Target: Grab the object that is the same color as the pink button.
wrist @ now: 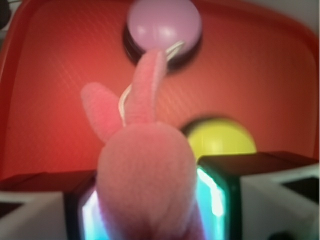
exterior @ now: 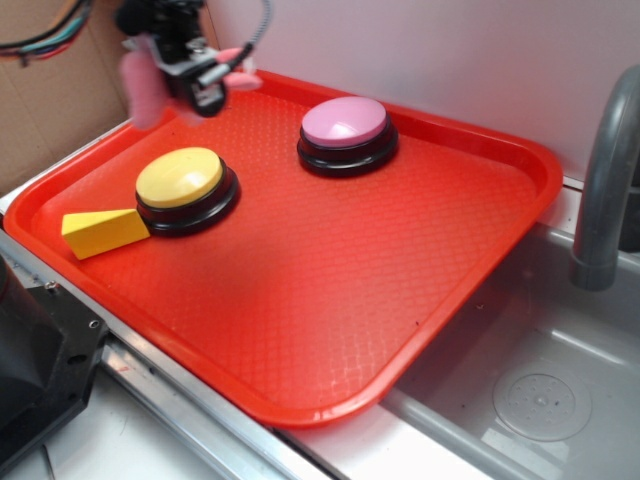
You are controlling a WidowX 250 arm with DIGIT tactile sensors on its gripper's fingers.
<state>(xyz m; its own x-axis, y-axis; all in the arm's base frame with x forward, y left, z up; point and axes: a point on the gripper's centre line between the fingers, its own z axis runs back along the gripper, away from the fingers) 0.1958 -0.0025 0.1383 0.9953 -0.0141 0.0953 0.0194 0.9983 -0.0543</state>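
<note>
- I have the pink plush toy (wrist: 145, 175) pinched between my jaws; in the wrist view its body fills the gap from one finger pad to the other, and two floppy limbs and a thin white loop string (wrist: 125, 102) hang out ahead of the jaws
- In the exterior view the gripper (exterior: 185, 65) sits up above the far left corner of the red tray (exterior: 330, 300), with blurred pink showing to either side of it; the toy looks clear of the tray surface, though the blur stops me being sure by how much
- The jaws are closed on the toy, not on air; I judge the grasp made and the job now one of keeping it
- To do that well I would hold the squeeze steady; the plush is soft and will compress, so any slackening could let it slide out downward
- I would lift straight and slowly; the dangling limbs and string could swing or catch
- Ahead of the jaws, beyond the toy's limbs, lies the pink button (wrist: 164, 24); it matches the toy's colour family, which tells me I hold the right thing
- Below and to one side of the jaws is the yellow button (wrist: 220, 137); the yellow wedge block (exterior: 103, 232) lies beside it near the tray's edge, both to be left alone
</note>
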